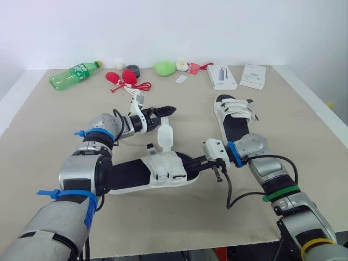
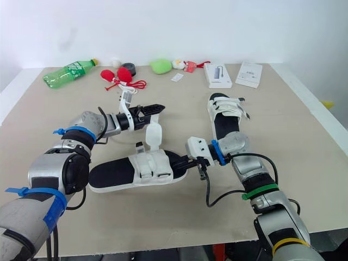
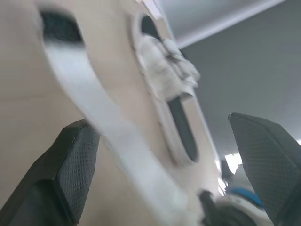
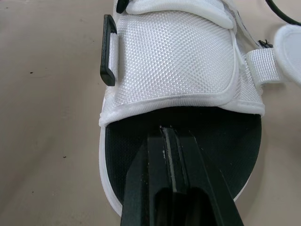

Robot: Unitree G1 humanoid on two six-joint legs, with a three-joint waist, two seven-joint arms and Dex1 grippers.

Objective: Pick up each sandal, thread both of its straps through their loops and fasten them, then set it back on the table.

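A white sandal with a black footbed (image 1: 130, 175) lies on its sole across the middle of the table. One loose white strap (image 1: 165, 138) stands up from its wide front band (image 4: 174, 56). My left gripper (image 1: 166, 111) hovers open just above and behind that strap; in the left wrist view the strap (image 3: 89, 101) runs close by one finger (image 3: 70, 165). My right gripper (image 4: 169, 134) is shut, with its tips resting on the footbed at the sandal's open end (image 1: 191, 163). A second white sandal (image 1: 234, 117) lies lengthwise at the right with its straps laid across.
Along the far edge stand a green bottle (image 1: 73, 74), red objects with a cord (image 1: 124, 79), a dark round thing (image 1: 133, 69), a green toy (image 1: 164, 67) and two white boxes (image 1: 222, 76) (image 1: 253, 75). The table's front edge (image 1: 179, 247) runs close below the arms.
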